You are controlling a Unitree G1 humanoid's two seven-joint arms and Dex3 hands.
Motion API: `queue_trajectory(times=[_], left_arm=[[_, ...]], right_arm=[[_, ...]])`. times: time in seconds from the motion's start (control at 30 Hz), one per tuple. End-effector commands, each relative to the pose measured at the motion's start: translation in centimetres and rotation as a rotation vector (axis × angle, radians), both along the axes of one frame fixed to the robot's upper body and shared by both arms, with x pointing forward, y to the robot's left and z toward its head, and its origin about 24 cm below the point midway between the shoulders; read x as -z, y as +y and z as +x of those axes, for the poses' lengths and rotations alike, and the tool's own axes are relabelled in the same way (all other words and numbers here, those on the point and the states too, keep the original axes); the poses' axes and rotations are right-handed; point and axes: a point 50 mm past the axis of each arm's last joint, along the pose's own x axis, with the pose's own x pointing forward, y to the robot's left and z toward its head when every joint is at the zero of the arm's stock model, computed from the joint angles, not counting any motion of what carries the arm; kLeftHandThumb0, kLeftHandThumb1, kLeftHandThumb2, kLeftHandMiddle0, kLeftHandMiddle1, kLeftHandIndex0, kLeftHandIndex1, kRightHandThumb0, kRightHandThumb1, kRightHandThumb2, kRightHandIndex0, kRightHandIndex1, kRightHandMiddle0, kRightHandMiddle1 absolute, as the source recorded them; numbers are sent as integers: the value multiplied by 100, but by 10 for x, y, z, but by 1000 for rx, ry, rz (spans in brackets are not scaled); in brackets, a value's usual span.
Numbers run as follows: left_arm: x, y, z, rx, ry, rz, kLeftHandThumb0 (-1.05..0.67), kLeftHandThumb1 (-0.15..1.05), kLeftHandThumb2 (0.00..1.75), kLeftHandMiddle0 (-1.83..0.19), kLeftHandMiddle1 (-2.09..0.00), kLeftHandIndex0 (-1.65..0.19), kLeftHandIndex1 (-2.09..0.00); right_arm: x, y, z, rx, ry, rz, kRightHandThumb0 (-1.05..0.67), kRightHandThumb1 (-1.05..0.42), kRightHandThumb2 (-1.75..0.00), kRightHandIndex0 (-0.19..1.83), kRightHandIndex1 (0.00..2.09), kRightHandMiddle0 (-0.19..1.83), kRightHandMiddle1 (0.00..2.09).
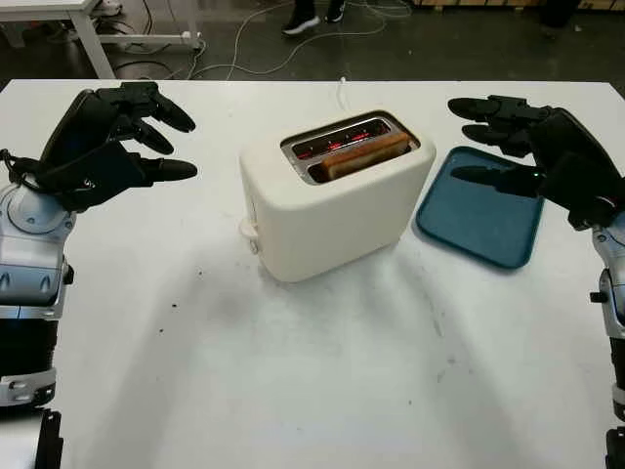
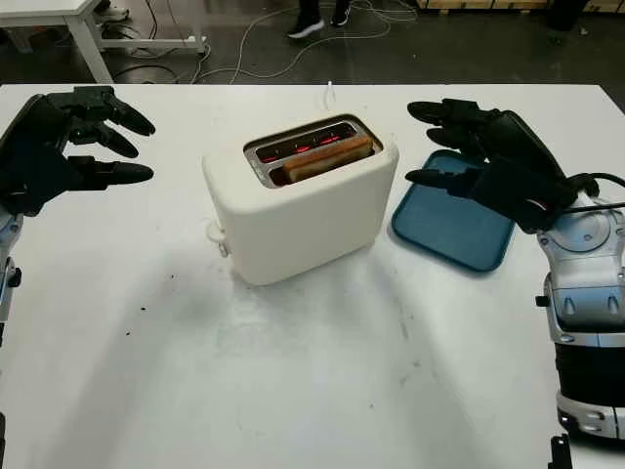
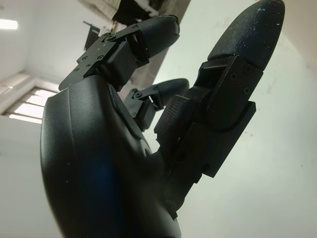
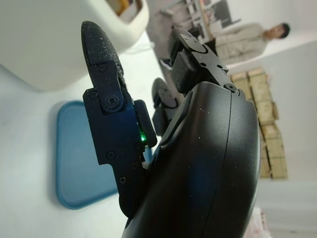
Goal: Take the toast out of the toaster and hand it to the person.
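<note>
None of the task is done yet, judging by how things lie: the toast (image 1: 365, 154) stands in the nearer slot of the cream toaster (image 1: 332, 200), its top edge poking up above the rim, and the farther slot glows red inside. The toaster stands at the middle of the white bench (image 1: 322, 391), turned at an angle, with its lever knob (image 1: 249, 232) on the end facing the robot's left.

The left hand (image 1: 117, 137) hovers above the bench well to the left of the toaster, holding nothing, its fingers (image 1: 166, 119) only slightly spread and pointing toward the toaster. The right hand (image 2: 488, 156) hovers on the other side, over the near part of a blue tray (image 2: 459, 230), also holding nothing, with its fingers (image 2: 441, 178) spread and pointing back at the toaster.

All that remains is the whole job: reaching in, pinching the toast, lifting it clear and passing it over.

Little stands in the way between either hand and the slot. The blue tray lies just beside the toaster's right end. Beyond the far edge of the bench a person's feet (image 1: 314, 16) stand on the dark floor among loose cables (image 1: 234, 49); the right wrist view shows a person (image 4: 247, 39) standing farther back.
</note>
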Motion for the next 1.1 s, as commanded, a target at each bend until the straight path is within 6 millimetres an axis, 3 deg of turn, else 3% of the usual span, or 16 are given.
queue_trajectory(times=[0.0, 0.2, 0.5, 1.07], left_arm=[[-3, -1, 2, -4, -12, 2, -105, 73, 1, -60, -117, -56, -106], [-2, -1, 4, 9, -4, -20, -105, 72, 0, -60, -115, -56, -107], [-3, -2, 5, 9, -10, -13, -105, 72, 0, -62, -115, -55, -109], [-1, 0, 4, -2, -7, -12, -105, 72, 0, -64, -113, -57, -108]], right_arm=[[-5, 0, 1, 17, 18, 17, -63, -92, -3, 46, 8, 43, 1], [-5, 4, 3, 12, 73, 119, -53, -91, -1, 39, 4, 38, 0], [-7, 3, 1, 37, 56, 60, -56, -92, -1, 42, 6, 40, 1], [-6, 4, 0, 42, 88, 124, -55, -90, 0, 40, 4, 39, 0]])
